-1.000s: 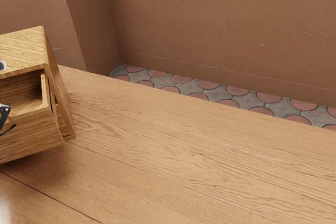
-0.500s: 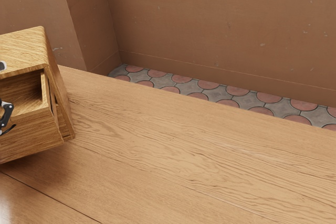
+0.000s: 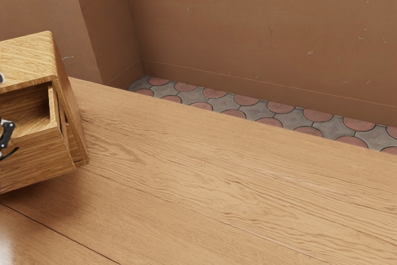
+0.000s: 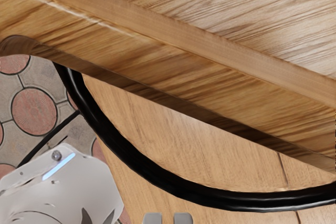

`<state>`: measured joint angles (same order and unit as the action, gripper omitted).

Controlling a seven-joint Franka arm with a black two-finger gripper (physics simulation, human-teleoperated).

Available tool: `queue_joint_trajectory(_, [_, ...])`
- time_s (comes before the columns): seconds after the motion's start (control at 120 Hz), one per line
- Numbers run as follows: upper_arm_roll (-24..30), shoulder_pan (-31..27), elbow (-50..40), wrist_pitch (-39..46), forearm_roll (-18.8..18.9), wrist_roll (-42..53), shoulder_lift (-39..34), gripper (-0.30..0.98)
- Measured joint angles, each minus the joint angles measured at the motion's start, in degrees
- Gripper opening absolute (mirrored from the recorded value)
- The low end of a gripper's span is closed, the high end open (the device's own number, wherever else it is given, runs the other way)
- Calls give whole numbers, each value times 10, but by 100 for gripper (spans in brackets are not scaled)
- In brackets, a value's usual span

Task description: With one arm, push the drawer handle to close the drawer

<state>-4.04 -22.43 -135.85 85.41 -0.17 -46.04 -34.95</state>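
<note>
At the exterior view's left edge, part of my black gripper (image 3: 7, 132) shows in front of the drawer (image 3: 38, 158), close above its dark curved handle (image 3: 10, 152). The drawer stands out from the wooden cabinet (image 3: 31, 60), its inside visible. In the wrist view the black handle (image 4: 152, 179) bows out from the drawer front (image 4: 173, 72), and my gripper (image 4: 168, 218) is at the lower edge, on the handle's outer side. Whether it touches the handle is unclear. The exterior view's edge cuts off most of the gripper.
The wooden table (image 3: 217, 178) stretches toward the exterior view's right, with patterned floor tiles (image 3: 246, 111) and a brown wall (image 3: 260, 29) beyond. In the wrist view, the white robot base (image 4: 63, 192) with a blue light stands past the table edge, beside a black cable (image 4: 48, 139).
The visible part of my gripper has shifted slightly toward the exterior view's right since the earliest frame, with a tiny shift back lately. The drawer and cabinet look unmoved.
</note>
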Motion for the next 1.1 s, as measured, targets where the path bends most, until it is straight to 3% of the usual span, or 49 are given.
queue_joint_trajectory(1.1, [-6, -1, 67, 102, 71, -21, 99, -7])
